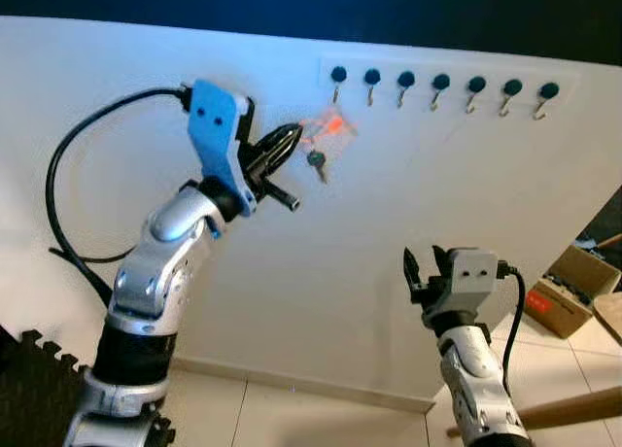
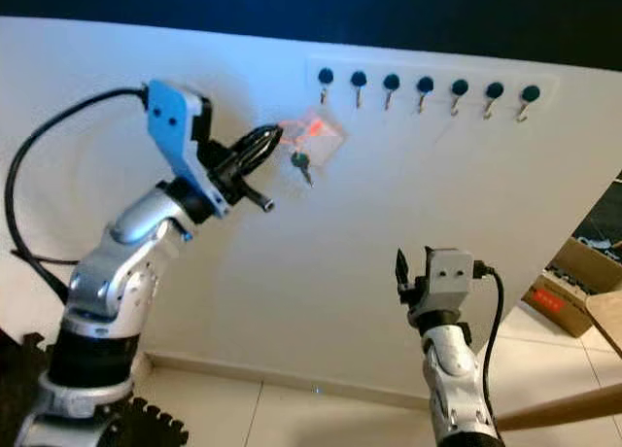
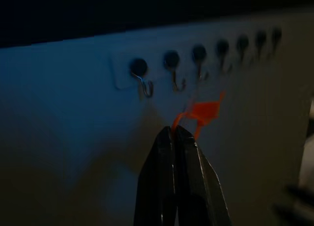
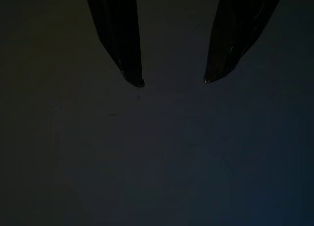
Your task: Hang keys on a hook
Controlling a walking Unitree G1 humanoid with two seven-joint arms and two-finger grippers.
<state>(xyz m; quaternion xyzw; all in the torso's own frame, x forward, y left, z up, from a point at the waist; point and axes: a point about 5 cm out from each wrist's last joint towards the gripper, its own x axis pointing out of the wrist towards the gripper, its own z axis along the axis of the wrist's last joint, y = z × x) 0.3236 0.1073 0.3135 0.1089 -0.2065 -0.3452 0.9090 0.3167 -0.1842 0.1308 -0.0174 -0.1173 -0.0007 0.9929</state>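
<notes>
Farther from us than the left one, the right gripper (image 1: 421,268) sits low in front of the white wall (image 1: 321,301), raised on its silver arm, fingers spread apart with nothing between them. In the right wrist view we see the two black fingertips (image 4: 132,78) well apart against a dark plain surface.

Higher up on the robot's left, the left gripper (image 1: 292,136) is lifted toward the wall, its fingers pressed together on an orange tag (image 1: 326,128). The keys (image 1: 317,163) hang from that tag, just below and beside the fingertips, dangling free close to the wall. We see the tag blurred in the eye views. In the left wrist view the closed fingers (image 3: 174,152) pinch the orange tag (image 3: 202,112), with the wall behind.

The row of hooks (image 1: 440,89) runs along a pale strip high on the wall, seven dark knobs each with a small metal hook under it. The keys are below and to the left of the leftmost hook (image 1: 337,83), near it but not on it.

On the floor at far right we see a cardboard box (image 1: 573,290).
</notes>
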